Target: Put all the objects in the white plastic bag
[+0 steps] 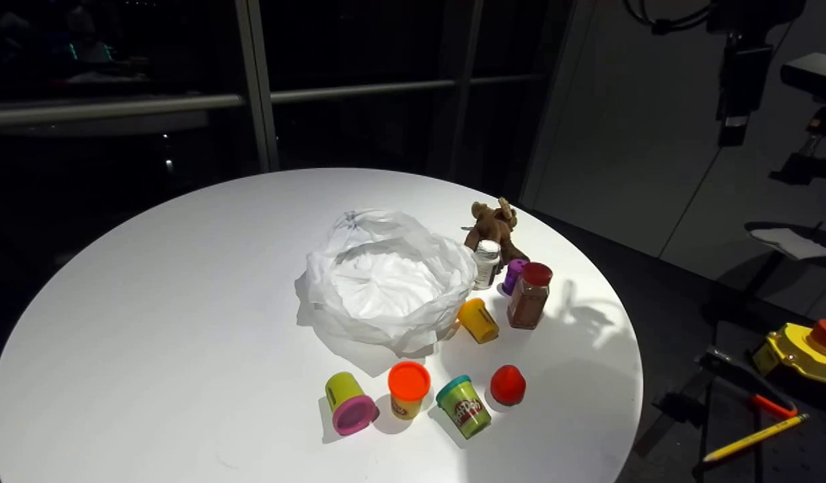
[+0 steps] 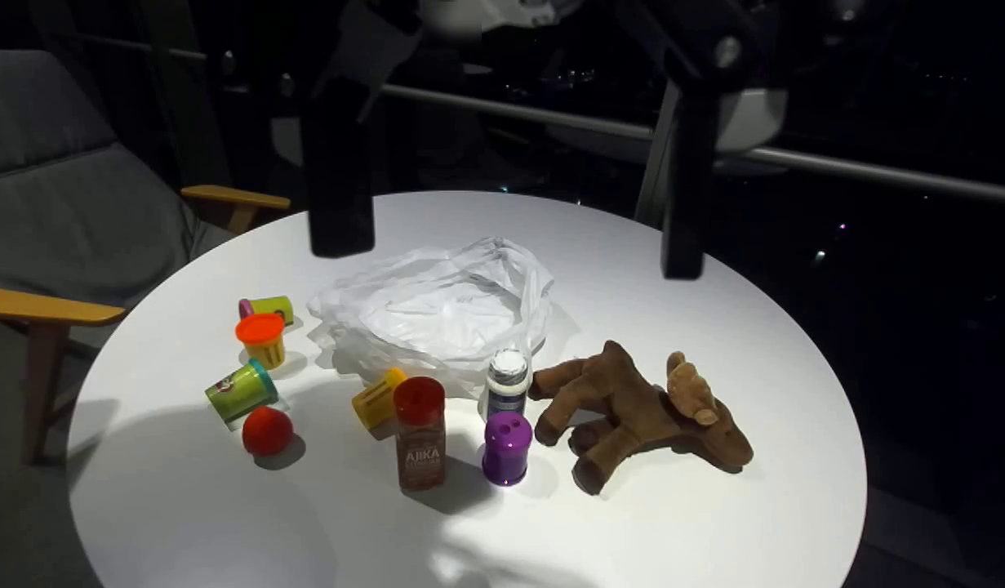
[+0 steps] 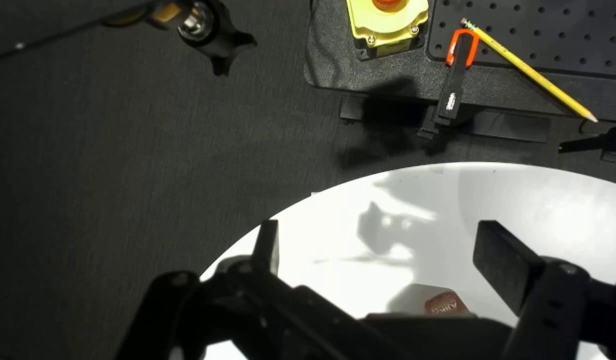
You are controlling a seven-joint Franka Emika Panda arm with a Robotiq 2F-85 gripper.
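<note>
The white plastic bag [image 1: 323, 285] stands open on the round table in both exterior views [image 2: 363, 347]. Beside it are a brown moose toy [image 2: 624, 408] lying on its side, a white-capped bottle [image 2: 507, 384], a purple container [image 2: 507, 449], a red-lidded Ajika jar [image 2: 421, 437] and a tilted yellow tub [image 1: 478, 322]. Farther along are a red ball-like object [image 1: 508, 386], a teal-lidded tub [image 1: 465, 408], an upright orange-lidded tub [image 1: 408, 389] and a pink-lidded tub [image 1: 349, 404]. My gripper [image 2: 513, 257] is open and empty, high above the table. The wrist view [image 3: 380, 245] shows only the jar's lower part.
The white round table [image 1: 184, 302] has its edge near the moose toy. A dark stand with a yellow emergency-stop box [image 3: 388, 22], a pencil [image 3: 533, 72] and an orange-black clamp [image 3: 455, 75] is beside the table. A grey armchair [image 2: 61, 204] stands behind it.
</note>
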